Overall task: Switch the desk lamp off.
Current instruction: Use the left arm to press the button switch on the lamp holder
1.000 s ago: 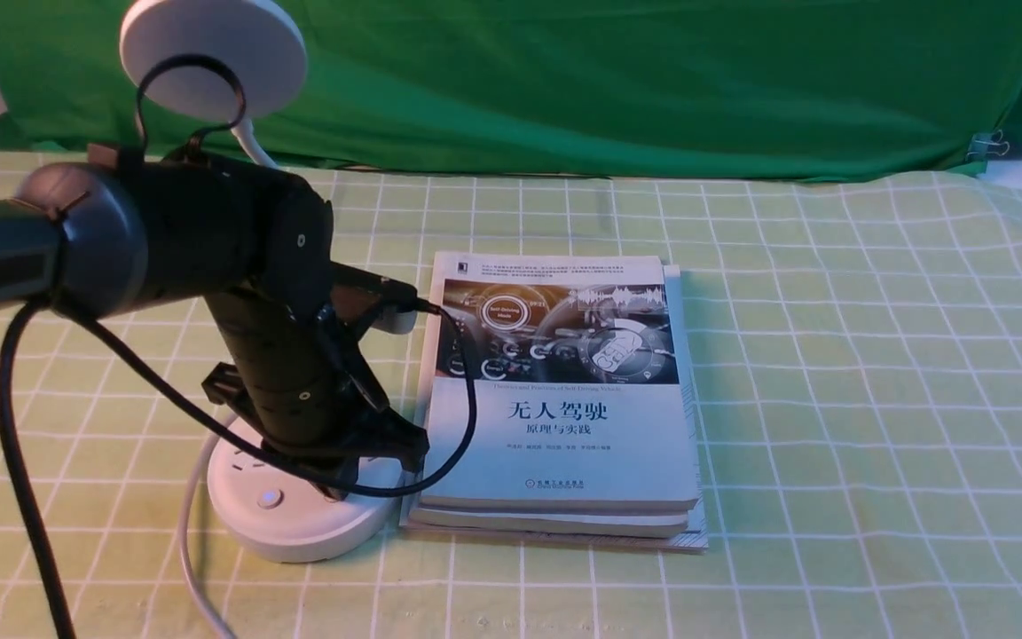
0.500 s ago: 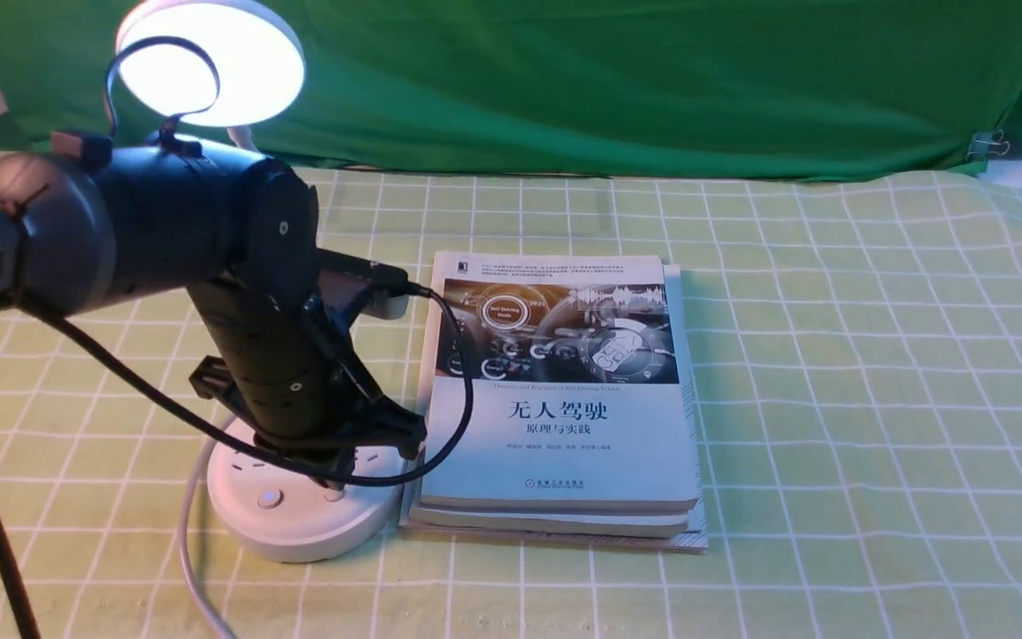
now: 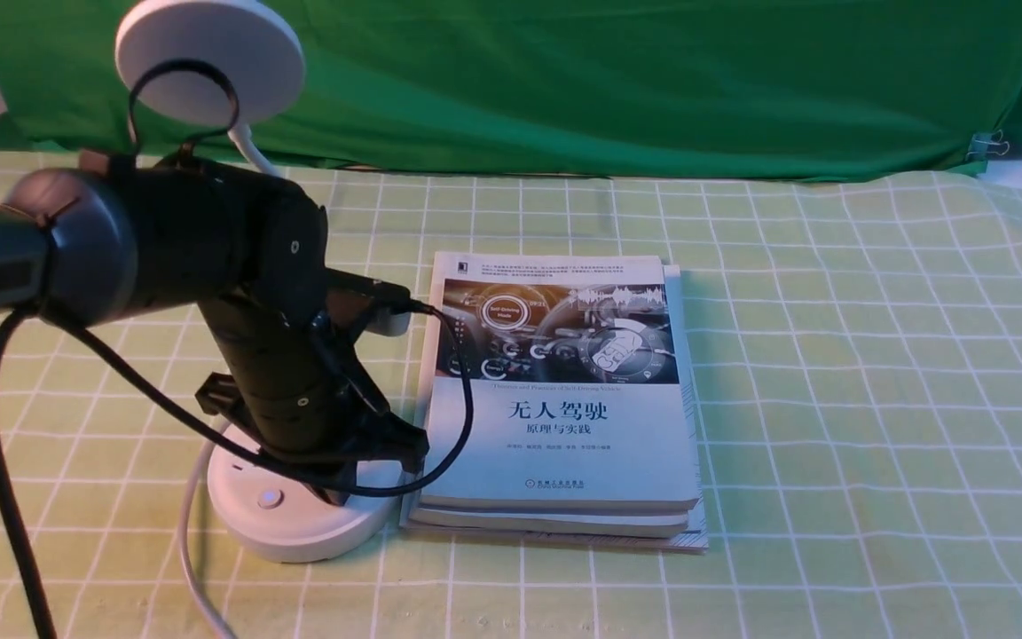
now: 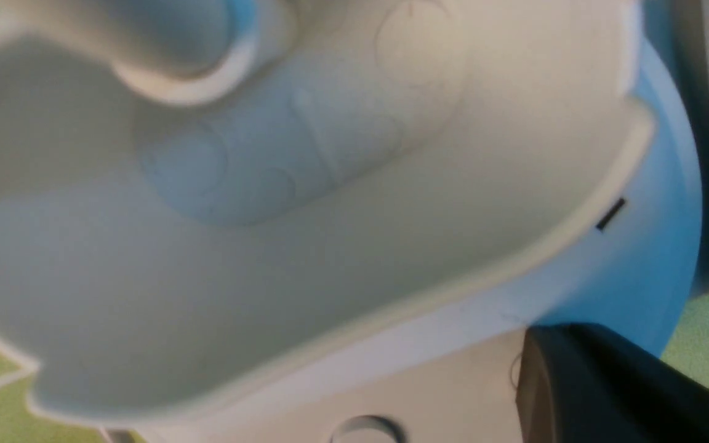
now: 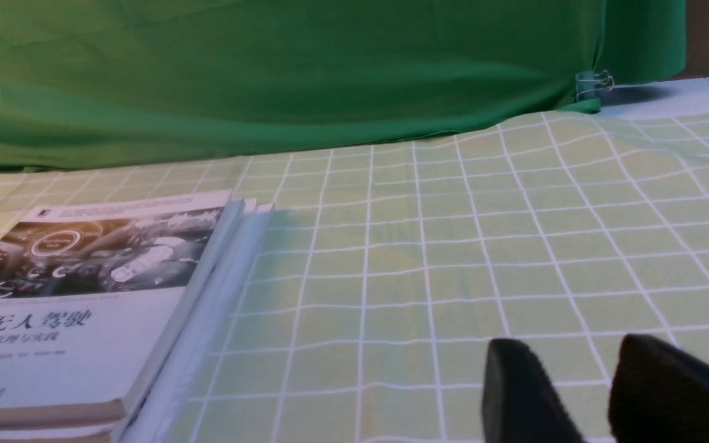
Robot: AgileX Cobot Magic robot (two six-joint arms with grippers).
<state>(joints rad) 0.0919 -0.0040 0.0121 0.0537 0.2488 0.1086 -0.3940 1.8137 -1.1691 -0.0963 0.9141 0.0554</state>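
The white desk lamp stands at the left in the front view. Its round disc head [image 3: 209, 58] is dark. A thin neck [image 3: 249, 146] runs down behind my left arm to the round base [image 3: 289, 524], which has a small button [image 3: 270, 499]. My left gripper [image 3: 338, 491] points down onto the top of the base, its fingers together at the spot right of that button. The left wrist view shows the blurred white base [image 4: 330, 215] very close, with my dark gripper [image 4: 576, 381] against it. My right gripper [image 5: 594, 381] hovers low over the cloth, slightly open and empty.
A stack of books [image 3: 564, 399] lies right next to the lamp base; it also shows in the right wrist view [image 5: 71, 295]. The lamp's white cord [image 3: 196, 568] trails toward the front edge. A green backdrop [image 3: 609, 80] hangs along the back, above the checked tablecloth [image 3: 875, 399].
The lamp head was dark a second ago, lit half a second ago, and is dark now. My left arm shifted slightly over the base.
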